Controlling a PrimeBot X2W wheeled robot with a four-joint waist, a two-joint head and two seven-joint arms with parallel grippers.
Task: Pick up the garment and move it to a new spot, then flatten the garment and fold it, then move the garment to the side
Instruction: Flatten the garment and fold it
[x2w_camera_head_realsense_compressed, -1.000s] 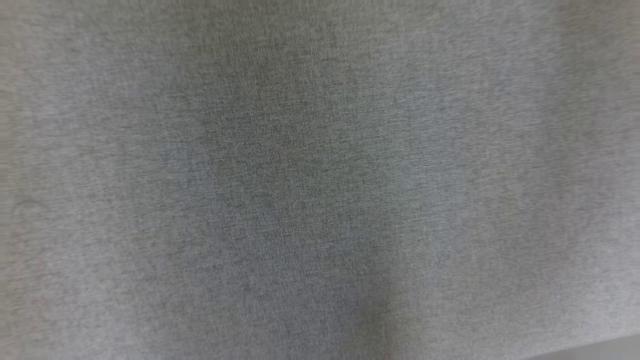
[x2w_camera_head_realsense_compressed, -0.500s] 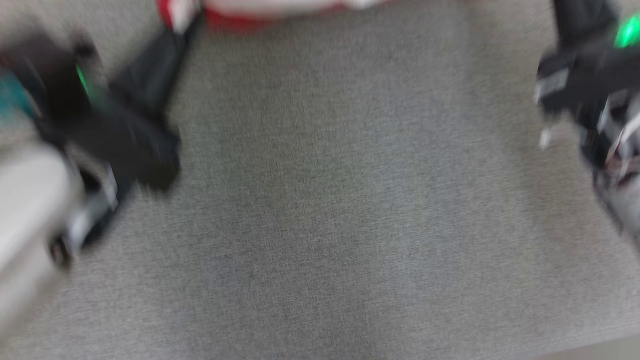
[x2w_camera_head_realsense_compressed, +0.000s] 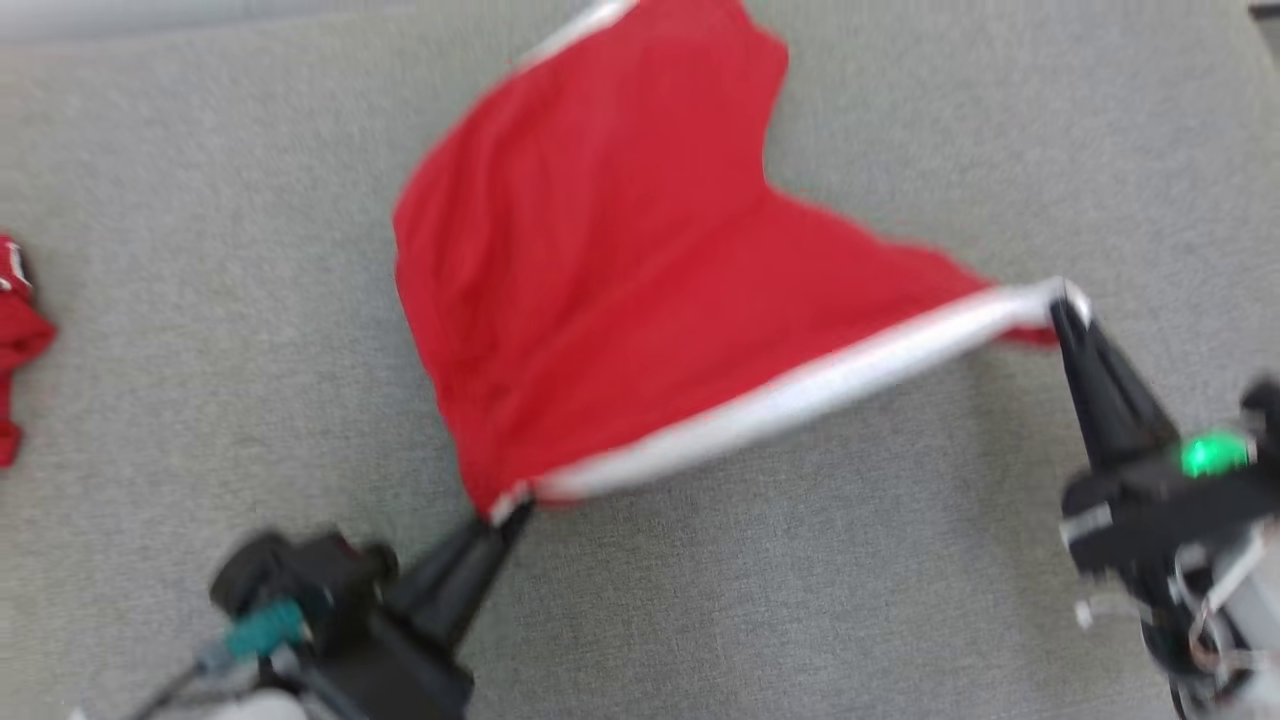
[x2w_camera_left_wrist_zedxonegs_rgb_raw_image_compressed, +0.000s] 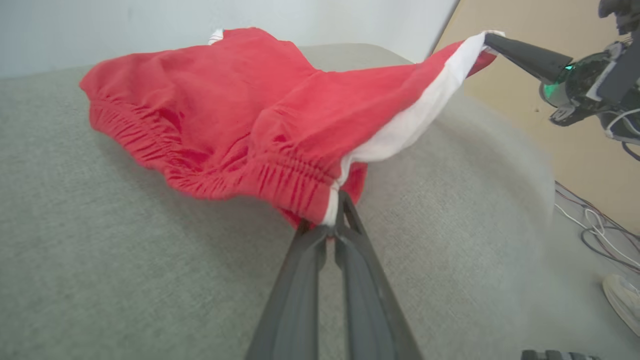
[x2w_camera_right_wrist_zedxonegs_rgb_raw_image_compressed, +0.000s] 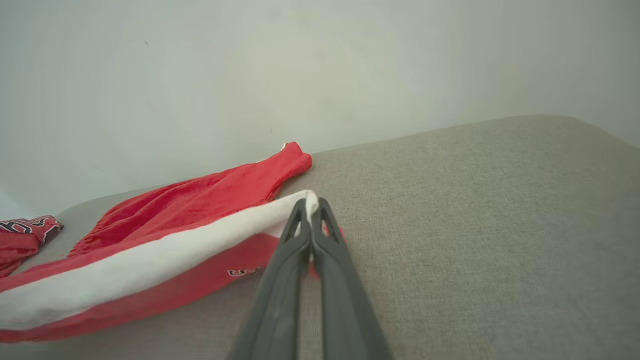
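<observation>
The garment (x2w_camera_head_realsense_compressed: 610, 270) is a pair of red shorts with a white side stripe, held stretched above the grey cloth surface (x2w_camera_head_realsense_compressed: 200, 300). My left gripper (x2w_camera_head_realsense_compressed: 512, 512) is shut on its elastic waistband corner, seen close up in the left wrist view with the gripper (x2w_camera_left_wrist_zedxonegs_rgb_raw_image_compressed: 336, 220) pinching red gathered fabric (x2w_camera_left_wrist_zedxonegs_rgb_raw_image_compressed: 240, 125). My right gripper (x2w_camera_head_realsense_compressed: 1062, 305) is shut on the stripe's other end, the leg hem. In the right wrist view that gripper (x2w_camera_right_wrist_zedxonegs_rgb_raw_image_compressed: 311, 206) pinches the white stripe (x2w_camera_right_wrist_zedxonegs_rgb_raw_image_compressed: 150, 255). The far part of the garment rests on the surface.
Another red garment (x2w_camera_head_realsense_compressed: 15, 340) lies at the left edge of the grey surface, also visible as red cloth (x2w_camera_right_wrist_zedxonegs_rgb_raw_image_compressed: 22, 235) in the right wrist view. A pale wall (x2w_camera_right_wrist_zedxonegs_rgb_raw_image_compressed: 250, 75) rises behind. Cables (x2w_camera_left_wrist_zedxonegs_rgb_raw_image_compressed: 595, 225) and a pale shoe (x2w_camera_left_wrist_zedxonegs_rgb_raw_image_compressed: 622, 295) lie on the floor to the right.
The head camera has swung upward: earlier it showed bare grey cloth, then the blurred grippers, and now the whole stretched garment and both grippers.
</observation>
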